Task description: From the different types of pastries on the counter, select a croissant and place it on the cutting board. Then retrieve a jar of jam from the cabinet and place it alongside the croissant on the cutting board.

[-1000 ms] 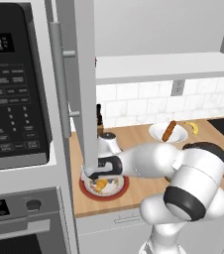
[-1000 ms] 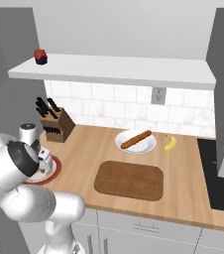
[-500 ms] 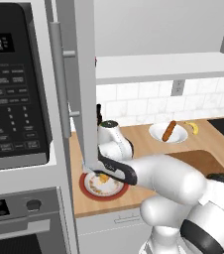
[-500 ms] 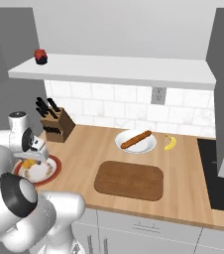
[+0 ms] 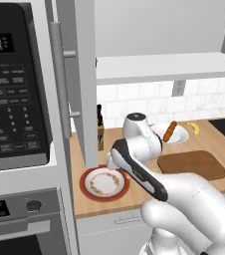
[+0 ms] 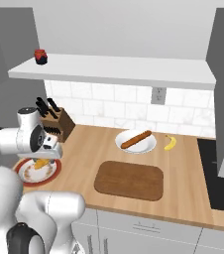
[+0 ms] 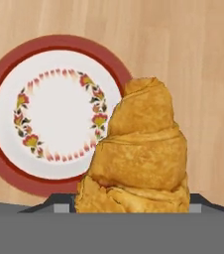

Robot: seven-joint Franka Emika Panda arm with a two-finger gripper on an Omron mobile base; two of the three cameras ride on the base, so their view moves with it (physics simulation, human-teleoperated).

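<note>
While the claw [image 6: 43,159] is clamping the croissant [image 7: 139,154] above the red-rimmed plate [image 7: 5,84] at lower left of the right base view, you are risking a drop: swinging fast toward the cutting board [image 6: 129,180] could shake it loose onto the desk [image 6: 183,198].

croissant [image 7: 141,154] lifted off plate [image 7: 15,163], arm raised

place: home kitchen, rendered
appliances: black microwave [image 5: 15,84] over an oven [image 5: 20,224]; dark stovetop [image 6: 223,173] at right
surfaces: wooden tabletop [image 6: 183,198] with white drawers below; white tile wall [image 6: 109,106]
storage: grey cabinet [image 5: 82,74], open shelf [image 6: 114,69]
kitchenware: knife block [image 6: 57,124], cutting board [image 6: 130,180], plates [image 6: 37,171]
</note>
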